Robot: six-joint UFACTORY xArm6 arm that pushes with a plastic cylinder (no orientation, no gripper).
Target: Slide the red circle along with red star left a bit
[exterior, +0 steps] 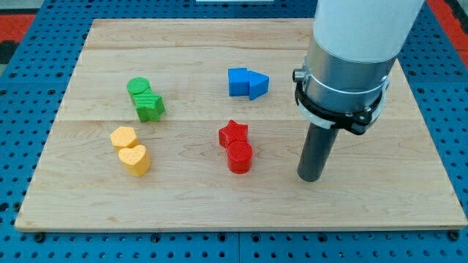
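The red star point(233, 134) sits near the middle of the wooden board point(234, 197), and the red circle point(240, 157) touches it just below and slightly right. My tip point(311, 177) rests on the board to the right of the red circle, apart from it by a clear gap. The dark rod rises from the tip into the arm's grey and white body at the view's top right.
A blue cube point(238, 82) and a blue triangular block point(258, 85) touch each other above the red pair. A green circle point(138, 87) and a green star point(151, 107) sit at the left. Two yellow blocks point(123, 137), point(135, 159), the lower heart-shaped, lie below them.
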